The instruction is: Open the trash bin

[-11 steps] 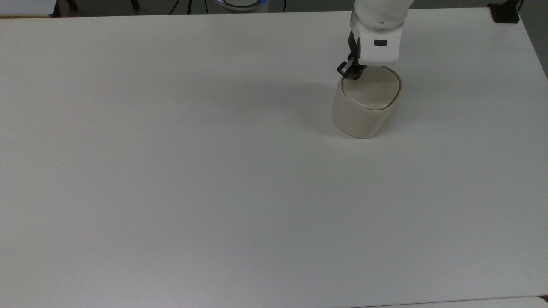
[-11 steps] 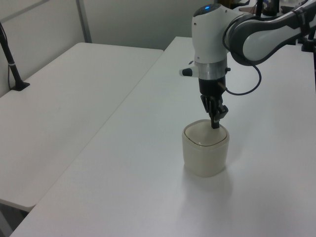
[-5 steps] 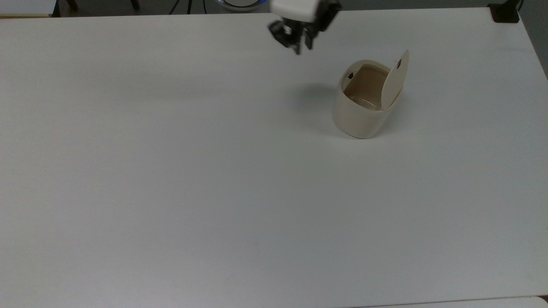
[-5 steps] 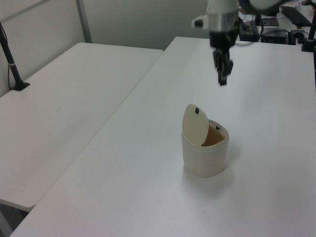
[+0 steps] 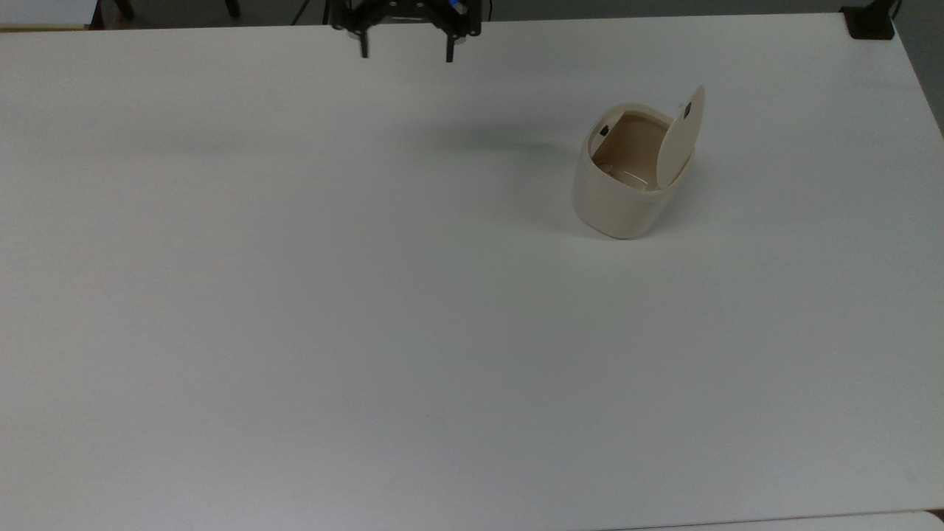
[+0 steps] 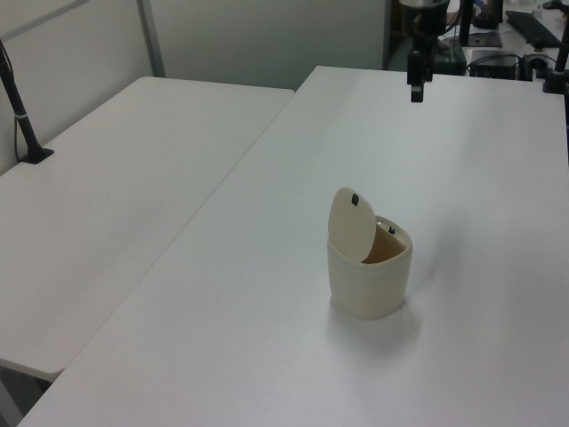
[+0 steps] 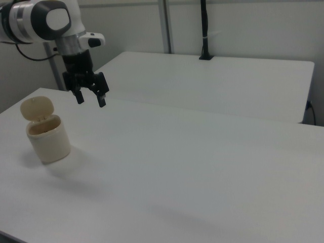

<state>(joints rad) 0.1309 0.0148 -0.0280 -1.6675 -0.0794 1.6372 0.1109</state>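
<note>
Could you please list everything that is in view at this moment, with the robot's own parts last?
trash bin: one, cream, standing on the near table toward the top view's upper right, nothing touching it.
lid: one, cream, hinged up and standing open at the bin's right side in the top view.
table: one, white, bearing the bin.
second table: one, white, beside the first at the left view's left.
black post: one, at the second table's far edge in the right view.
gripper: one, black fingers spread apart, holding nothing, raised above the table away from the bin.
</note>
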